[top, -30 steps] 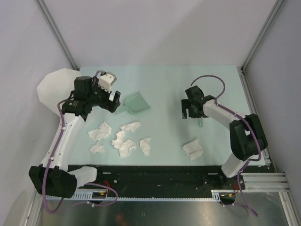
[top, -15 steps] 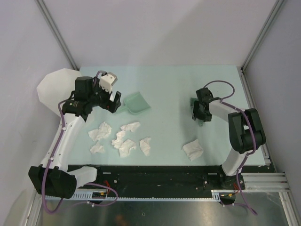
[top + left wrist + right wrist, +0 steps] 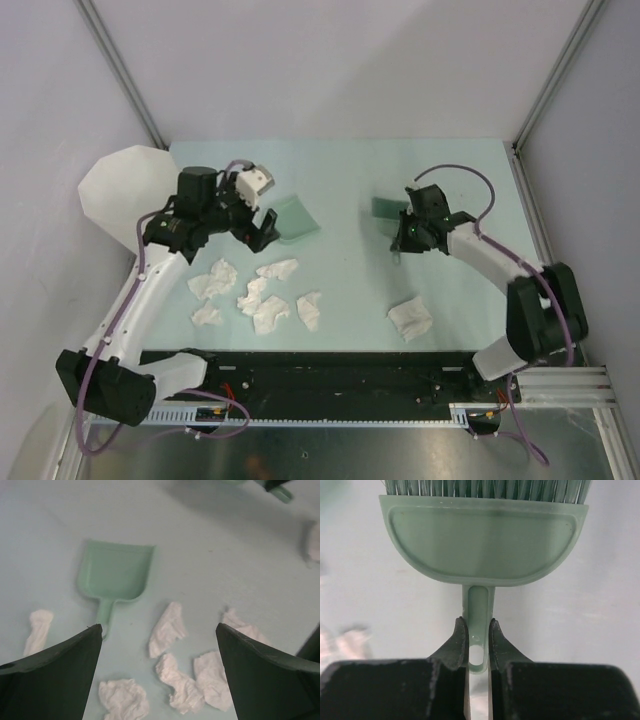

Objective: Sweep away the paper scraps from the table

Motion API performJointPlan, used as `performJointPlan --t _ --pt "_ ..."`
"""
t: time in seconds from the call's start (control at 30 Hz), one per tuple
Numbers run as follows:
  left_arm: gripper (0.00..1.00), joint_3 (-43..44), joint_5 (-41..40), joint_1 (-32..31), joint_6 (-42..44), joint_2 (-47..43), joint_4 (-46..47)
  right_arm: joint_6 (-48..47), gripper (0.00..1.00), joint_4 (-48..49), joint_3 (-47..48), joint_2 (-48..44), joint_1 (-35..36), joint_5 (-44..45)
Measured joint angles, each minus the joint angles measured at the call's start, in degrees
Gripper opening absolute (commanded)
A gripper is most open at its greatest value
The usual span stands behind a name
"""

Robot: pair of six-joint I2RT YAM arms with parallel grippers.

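Scraps point(image 3: 268, 314) look featherweight, soft, likely to scatter, with a cluster near-left on table point(image 3: 350, 290) and one near-right, so sweep, don't pinch; right gripper point(image 3: 478, 630) clamps brush point(image 3: 485, 545) by its thin handle, left gripper point(image 3: 157, 630) spread wide beside dustpan point(image 3: 116, 570).

Green dustpan point(image 3: 116, 571) lies flat, open mouth to the right, handle to the left. Green brush point(image 3: 482, 545) fills my right wrist view, bristles at far edge, handle nearest. White bin point(image 3: 112, 190) far left, maybe translucent.
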Motion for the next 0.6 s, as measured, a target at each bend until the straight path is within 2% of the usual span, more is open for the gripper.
performJointPlan --t 0.13,0.3,0.47,0.6 --pt "1.0 -0.1 2.9 -7.7 4.0 0.0 -0.2 3.1 0.0 1.6 2.2 -8.6 5.8 -4.7" --pt "1.0 2.7 0.2 -14.6 16.5 0.2 -3.0 10.5 0.0 7.1 4.5 -10.7 13.3 -12.0" --pt "1.0 4.7 -6.5 -15.0 41.3 -4.6 -3.4 16.6 0.0 8.2 4.5 -10.4 18.8 -14.0" --pt "1.0 -0.9 -5.1 -15.0 65.1 -17.0 -3.1 19.6 0.0 10.1 4.6 -10.4 23.3 -14.2"
